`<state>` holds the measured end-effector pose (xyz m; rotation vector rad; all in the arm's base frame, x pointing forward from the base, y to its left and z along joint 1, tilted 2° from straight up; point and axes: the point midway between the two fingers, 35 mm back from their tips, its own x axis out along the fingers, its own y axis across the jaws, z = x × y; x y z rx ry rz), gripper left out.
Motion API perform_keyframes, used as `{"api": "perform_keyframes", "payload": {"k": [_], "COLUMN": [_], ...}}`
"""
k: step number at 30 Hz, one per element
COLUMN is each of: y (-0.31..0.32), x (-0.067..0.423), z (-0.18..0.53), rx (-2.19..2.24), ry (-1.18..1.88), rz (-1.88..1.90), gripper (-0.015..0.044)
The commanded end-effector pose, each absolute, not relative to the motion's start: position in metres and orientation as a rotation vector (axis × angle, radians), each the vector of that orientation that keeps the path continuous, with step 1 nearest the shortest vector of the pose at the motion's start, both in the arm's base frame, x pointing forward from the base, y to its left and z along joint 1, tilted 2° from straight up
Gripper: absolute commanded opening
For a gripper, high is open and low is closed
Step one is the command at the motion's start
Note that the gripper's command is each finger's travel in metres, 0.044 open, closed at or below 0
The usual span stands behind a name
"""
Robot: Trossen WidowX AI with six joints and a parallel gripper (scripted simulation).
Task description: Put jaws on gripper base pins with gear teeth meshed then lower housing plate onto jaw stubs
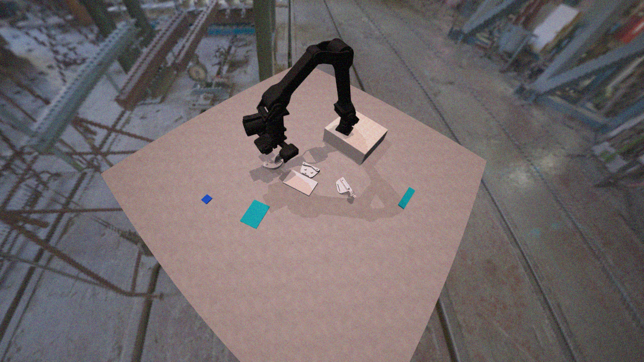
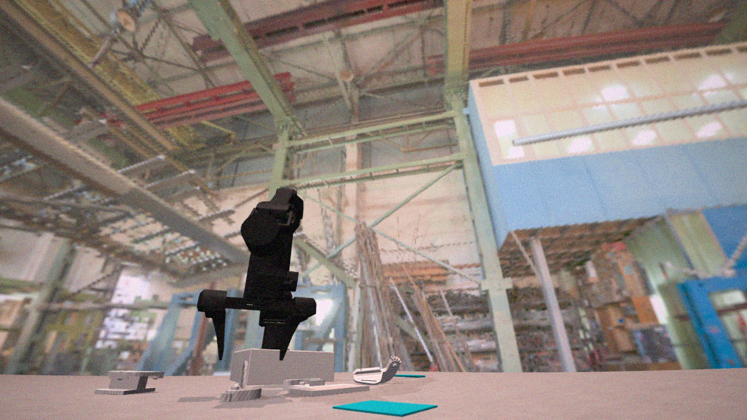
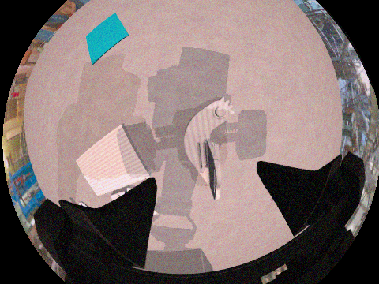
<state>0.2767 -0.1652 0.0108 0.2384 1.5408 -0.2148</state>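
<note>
In the wrist view, the gripper is seen wide open with nothing held, above the table, and a pale flat plate is seen ahead of the picture-left finger. The smaller toothed jaw is placed below and ahead of the fingertips, its curved long axis aimed back toward their gap, teeth pointed away; its edges are separated from the plate by a strip of table.

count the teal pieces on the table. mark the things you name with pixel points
2. The larger teal rectangle [image 1: 254, 214] [image 2: 384, 408] [image 3: 106, 38] lies near the flat white plate [image 1: 299, 183] [image 2: 330, 389] [image 3: 110, 162]; the narrow teal strip [image 1: 406, 198] [image 2: 412, 375] lies toward the top view's right. The arm could hide another.
</note>
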Motion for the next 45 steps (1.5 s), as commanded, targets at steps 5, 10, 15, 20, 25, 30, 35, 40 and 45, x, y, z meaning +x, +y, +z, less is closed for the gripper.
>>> {"api": "perform_keyframes", "payload": {"k": [5,10,15,20,25,30,35,40,45], "y": [-0.165,-0.165,-0.165,-0.164,-0.164,-0.164,-0.164,-0.164,-0.164], "x": [0.276,0.276,0.277,0.277,0.277,0.277,0.277,0.277,0.277], "z": [-0.005,-0.013,-0.021,-0.029,-0.035,-0.035,-0.035,-0.035,-0.035], "rx": [0.239,0.239,0.239,0.239,0.239,0.239,0.239,0.239,0.239], "ry": [1.551,1.551,1.551,1.551,1.551,1.551,1.551,1.551,1.551], "rz": [-0.210,-0.210,-0.210,-0.210,-0.210,-0.210,-0.210,-0.210,-0.210], "gripper": [0.0440,0.0440,0.0440,0.0440,0.0440,0.0440,0.0440,0.0440,0.0440]}}
